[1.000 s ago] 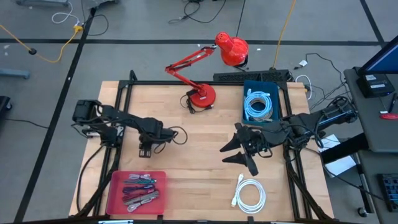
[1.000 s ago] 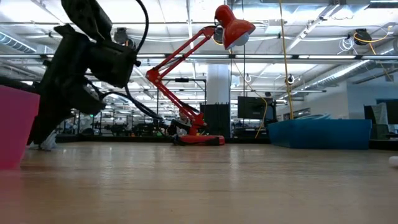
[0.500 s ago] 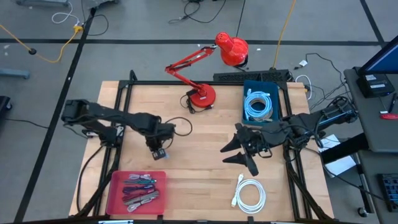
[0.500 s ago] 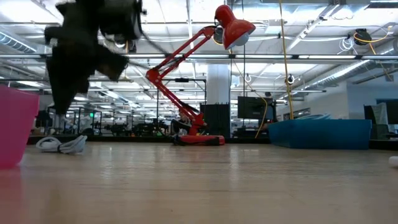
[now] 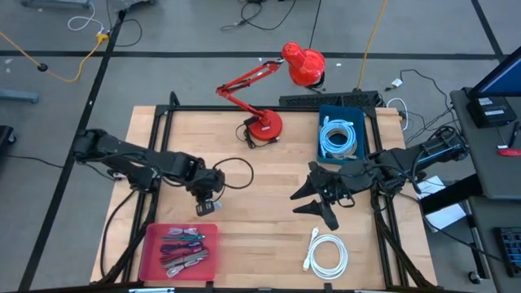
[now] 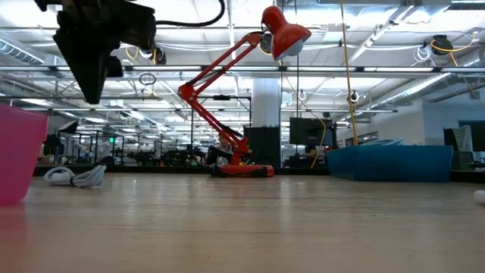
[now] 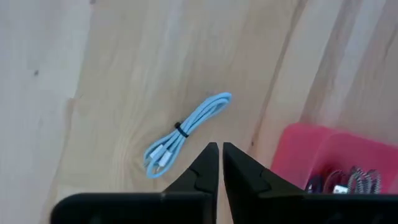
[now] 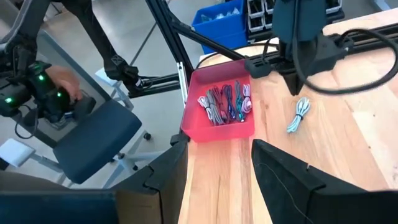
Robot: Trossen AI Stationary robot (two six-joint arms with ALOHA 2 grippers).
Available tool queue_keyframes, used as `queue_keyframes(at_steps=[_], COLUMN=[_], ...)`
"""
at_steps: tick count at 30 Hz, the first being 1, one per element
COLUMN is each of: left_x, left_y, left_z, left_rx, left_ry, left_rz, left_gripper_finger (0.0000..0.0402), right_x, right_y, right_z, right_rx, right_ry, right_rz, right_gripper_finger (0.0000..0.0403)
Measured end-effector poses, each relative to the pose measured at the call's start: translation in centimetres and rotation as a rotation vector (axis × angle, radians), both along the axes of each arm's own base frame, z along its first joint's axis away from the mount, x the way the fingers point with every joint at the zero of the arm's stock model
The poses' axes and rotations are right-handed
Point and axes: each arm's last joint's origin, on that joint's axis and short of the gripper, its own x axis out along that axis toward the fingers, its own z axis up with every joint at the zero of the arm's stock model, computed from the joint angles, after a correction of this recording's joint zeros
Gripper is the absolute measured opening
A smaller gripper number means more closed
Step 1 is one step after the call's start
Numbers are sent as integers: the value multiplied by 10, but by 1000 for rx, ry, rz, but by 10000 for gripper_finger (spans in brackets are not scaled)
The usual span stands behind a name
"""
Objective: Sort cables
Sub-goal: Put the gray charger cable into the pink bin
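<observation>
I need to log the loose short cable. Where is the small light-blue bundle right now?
The light-blue bundle lies on the bare table, left side, just beyond the pink bin, under the left gripper.

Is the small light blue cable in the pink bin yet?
No. The blue cable lies bundled on the table, beside the pink bin.

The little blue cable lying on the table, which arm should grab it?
Probably the left. Its end effector hangs right above the little blue cable, beside the pink bin. The right end effector sits across the table, much farther away.
</observation>
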Motion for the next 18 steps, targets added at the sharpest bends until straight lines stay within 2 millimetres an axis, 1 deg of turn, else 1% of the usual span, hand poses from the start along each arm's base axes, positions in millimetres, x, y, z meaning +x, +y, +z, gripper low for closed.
queue_keyframes(at_steps=[2,4,8,11,13,15,18], left_x=[3,8,22,29,32,32,32], left_y=[-1,-2,-3,-4,-5,-7,-12], left_z=[-3,-8,-25,-44,-56,-69,-84], left_rx=[1,15,41,53,31,4,1], left_ry=[3,-2,16,87,157,233,310], left_rz=[-51,-114,-209,-267,-307,-352,-448], left_gripper_finger=[36,58,127,182,212,233,248], right_x=[0,0,0,0,0,0,0], right_y=[0,0,0,-1,-2,-2,-2], right_z=[0,-1,-1,-1,-2,-2,-3], right_rx=[2,8,16,20,21,31,31], right_ry=[2,10,14,20,29,34,34], right_rz=[-1,-8,-16,-62,-73,-78,-99], right_gripper_finger=[171,171,171,171,171,171,171])
